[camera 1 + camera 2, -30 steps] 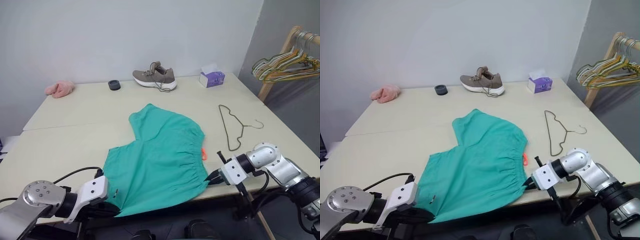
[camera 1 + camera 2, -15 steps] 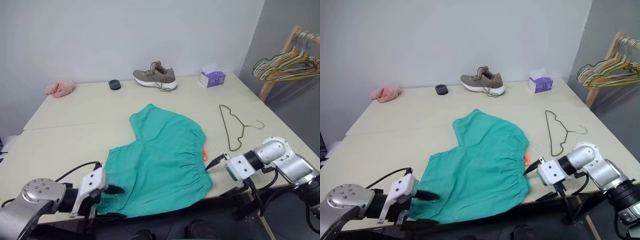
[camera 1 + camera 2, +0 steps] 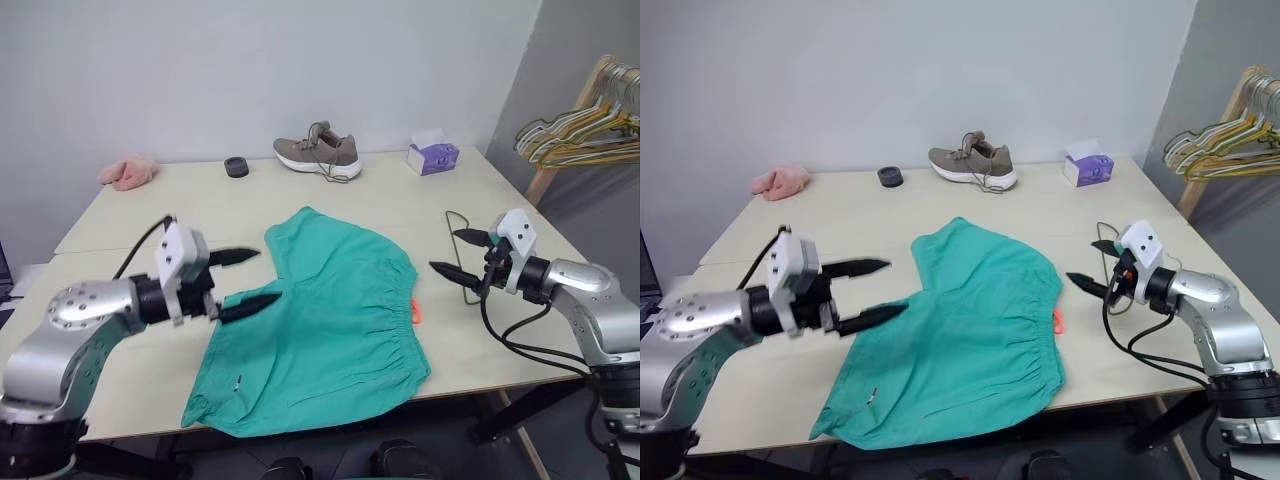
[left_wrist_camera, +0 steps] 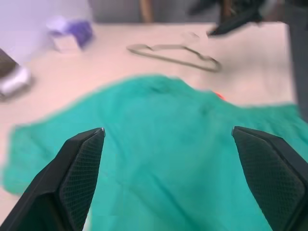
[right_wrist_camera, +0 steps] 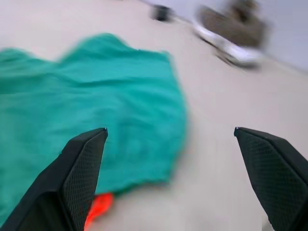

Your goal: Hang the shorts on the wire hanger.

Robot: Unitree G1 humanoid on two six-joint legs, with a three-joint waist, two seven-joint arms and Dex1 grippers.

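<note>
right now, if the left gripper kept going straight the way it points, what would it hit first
Most likely the shorts: the open left gripper points across and slightly down at the green fabric lying flat on the table. Depth is uncertain.

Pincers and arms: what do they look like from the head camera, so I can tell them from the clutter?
Both arms are silver-grey metal with rounded joint housings. Each wrist carries a white block, then a black collar. The left pincer and right pincer each have two slim, pointed black fingers with cross-hatched pads. Loose black cables loop along both forearms.
</note>
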